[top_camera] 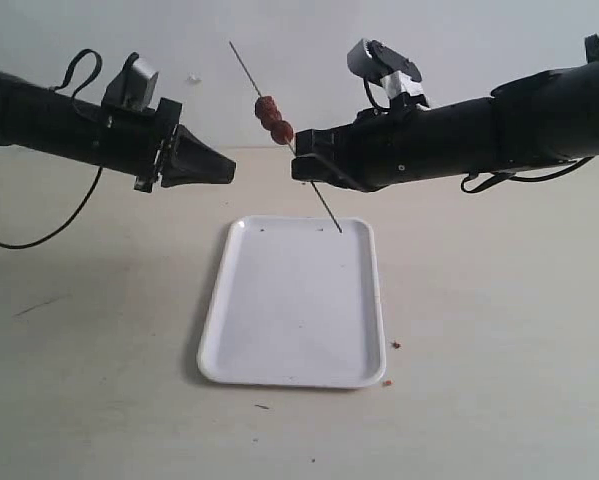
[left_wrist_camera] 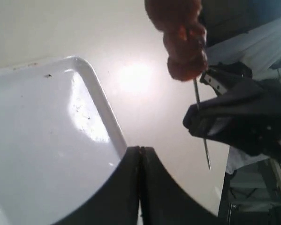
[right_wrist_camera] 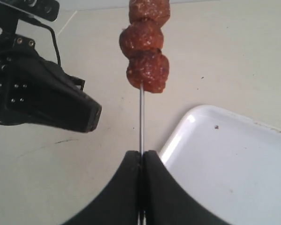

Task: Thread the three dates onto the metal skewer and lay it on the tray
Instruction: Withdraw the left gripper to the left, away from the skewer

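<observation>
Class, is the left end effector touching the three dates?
Apart. The right wrist view shows bare table between the left end effector and the three dates.

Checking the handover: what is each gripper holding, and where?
The right gripper pinches the metal skewer on its bare shaft below the three dates. The left gripper is shut, empty.
</observation>
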{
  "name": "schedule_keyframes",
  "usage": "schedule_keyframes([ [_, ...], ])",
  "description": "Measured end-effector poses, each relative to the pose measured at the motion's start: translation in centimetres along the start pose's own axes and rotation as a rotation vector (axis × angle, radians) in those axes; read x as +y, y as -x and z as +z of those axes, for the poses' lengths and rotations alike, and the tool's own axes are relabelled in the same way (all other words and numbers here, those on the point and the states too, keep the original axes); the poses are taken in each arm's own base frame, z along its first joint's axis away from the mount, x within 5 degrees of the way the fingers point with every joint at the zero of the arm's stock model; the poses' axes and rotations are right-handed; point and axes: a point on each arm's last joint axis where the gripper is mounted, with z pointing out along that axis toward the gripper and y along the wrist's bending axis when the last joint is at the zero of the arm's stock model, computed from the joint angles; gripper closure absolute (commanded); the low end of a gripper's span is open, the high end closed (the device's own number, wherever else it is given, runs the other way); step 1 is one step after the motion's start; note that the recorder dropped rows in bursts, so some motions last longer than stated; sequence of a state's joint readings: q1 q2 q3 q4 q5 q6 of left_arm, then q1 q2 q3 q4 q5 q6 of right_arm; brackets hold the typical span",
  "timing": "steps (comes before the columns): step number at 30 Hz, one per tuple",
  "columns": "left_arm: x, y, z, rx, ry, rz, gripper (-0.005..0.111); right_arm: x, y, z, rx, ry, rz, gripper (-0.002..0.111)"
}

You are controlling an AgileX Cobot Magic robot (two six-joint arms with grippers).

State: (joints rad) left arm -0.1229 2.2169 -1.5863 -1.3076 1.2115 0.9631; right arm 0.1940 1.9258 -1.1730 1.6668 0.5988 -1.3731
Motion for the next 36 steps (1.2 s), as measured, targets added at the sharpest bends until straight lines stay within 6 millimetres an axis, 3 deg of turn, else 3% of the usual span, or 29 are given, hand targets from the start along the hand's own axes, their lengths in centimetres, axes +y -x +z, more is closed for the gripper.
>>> schedule_keyframes([
  [9,0.4,-3.0,0.3,-0.055,-0.018,0.041,0.107,0.9,0.7,-1.0,-0.006,0.004,-0.061,0.108],
  [14,0.5,-3.5,0.1,-0.084,0.024,0.074,0.107,1.5,1.1,-1.6,-0.01,0.005,-0.075,0.108],
  [21,-1.8,-5.1,-1.9,-0.225,0.191,0.179,0.107,1.2,0.9,-1.7,0.017,-0.04,-0.08,0.108],
  [24,-2.9,-6.7,-2.7,-0.294,0.241,0.221,0.107,1.1,0.9,-1.7,0.018,-0.042,-0.081,0.108],
  [36,-4.9,-11.7,-3.9,-0.275,0.297,0.231,0.107,1.0,0.6,-1.7,0.05,-0.052,-0.116,0.108],
])
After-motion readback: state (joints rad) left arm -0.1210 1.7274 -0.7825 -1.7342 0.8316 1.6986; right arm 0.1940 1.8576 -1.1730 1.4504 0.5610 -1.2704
